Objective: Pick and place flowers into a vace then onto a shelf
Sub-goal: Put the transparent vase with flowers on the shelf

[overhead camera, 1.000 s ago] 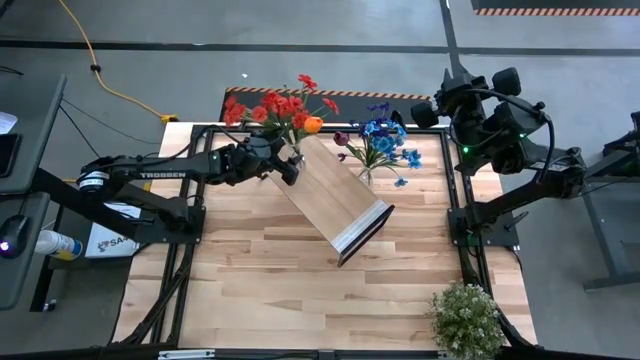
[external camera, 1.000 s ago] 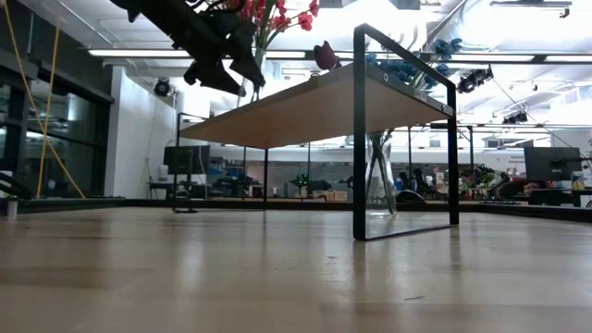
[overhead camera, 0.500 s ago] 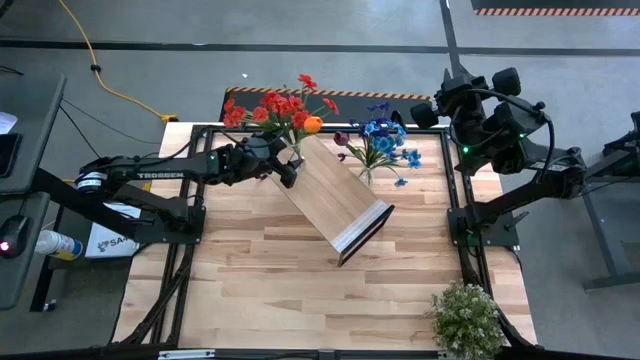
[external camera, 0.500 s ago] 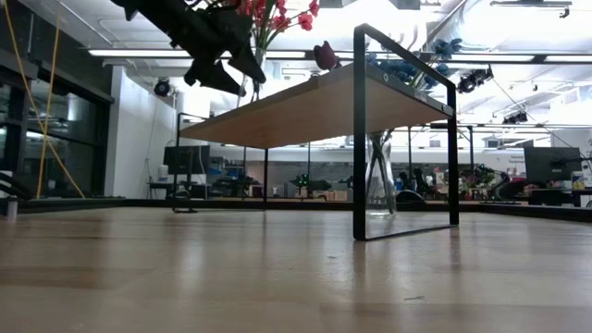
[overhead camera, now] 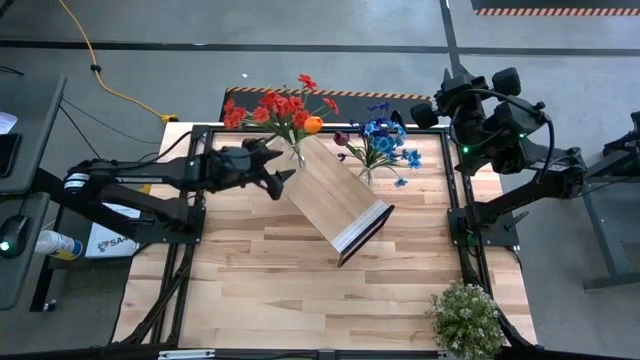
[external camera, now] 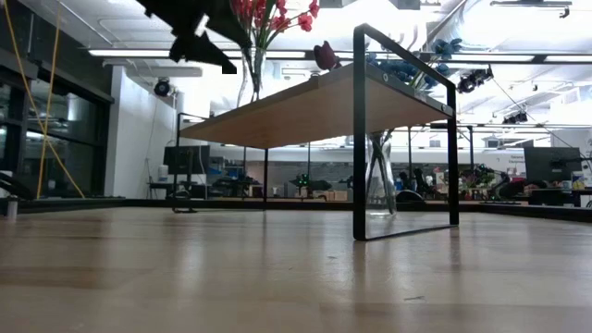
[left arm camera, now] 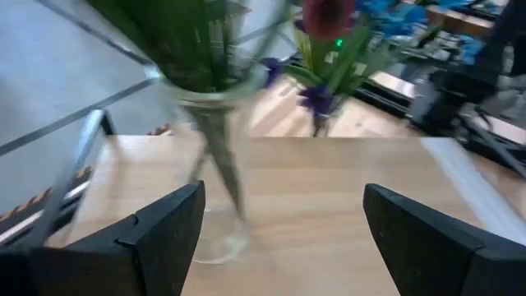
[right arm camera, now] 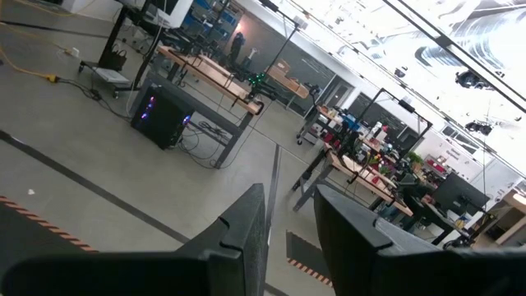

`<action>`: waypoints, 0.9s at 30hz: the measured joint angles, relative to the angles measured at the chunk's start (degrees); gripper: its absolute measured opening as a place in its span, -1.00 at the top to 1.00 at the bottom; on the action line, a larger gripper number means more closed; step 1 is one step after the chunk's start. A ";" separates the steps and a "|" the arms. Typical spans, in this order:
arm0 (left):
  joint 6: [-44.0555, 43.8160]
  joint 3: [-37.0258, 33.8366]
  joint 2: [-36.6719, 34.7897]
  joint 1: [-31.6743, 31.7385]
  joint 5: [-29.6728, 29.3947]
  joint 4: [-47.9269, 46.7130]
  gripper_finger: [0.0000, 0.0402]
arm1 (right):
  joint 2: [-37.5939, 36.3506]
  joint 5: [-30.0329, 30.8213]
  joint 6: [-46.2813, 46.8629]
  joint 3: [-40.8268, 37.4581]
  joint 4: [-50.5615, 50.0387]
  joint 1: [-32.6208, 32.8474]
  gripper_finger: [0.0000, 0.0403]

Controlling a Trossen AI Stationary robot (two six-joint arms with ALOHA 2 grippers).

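A clear vase [overhead camera: 297, 152] with red and orange flowers [overhead camera: 280, 105] stands by its base on the far-left end of the light-wood shelf [overhead camera: 335, 195]; the low view shows this vase [external camera: 250, 79] upright on the shelf top [external camera: 314, 106]. My left gripper [overhead camera: 281, 166] hovers open just left of the vase and touches nothing; in the left wrist view its fingers [left arm camera: 164, 234] stand apart before the blurred vase [left arm camera: 218, 164]. A second vase with blue and purple flowers [overhead camera: 380, 140] stands on the table beyond the shelf. My right gripper [overhead camera: 432, 112] waits raised at the far right.
A bushy pale-green potted plant [overhead camera: 465, 318] sits at the table's near right corner. The shelf lies slantwise across the table's middle, its white end edge [overhead camera: 362, 230] toward the near right. Bare wooden tabletop [overhead camera: 260, 290] lies on the near side.
My left gripper has drawn back from the red-flower vase toward the table's left edge and risen a little, fingers staying apart. The vase has stayed upright on the shelf.
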 joint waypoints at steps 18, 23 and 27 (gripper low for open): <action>-8.75 0.00 -9.07 -16.80 -9.36 -8.36 -0.83 | -1.90 -0.08 1.06 -0.04 -0.07 -1.18 0.51; -8.79 0.00 -9.01 -18.49 -12.19 -8.99 -0.83 | -4.92 0.06 6.30 -0.02 -1.60 -5.29 0.51; -8.84 0.00 -8.99 -18.36 -12.20 -9.62 -0.83 | -6.67 0.10 8.84 -0.02 -4.53 -8.91 0.51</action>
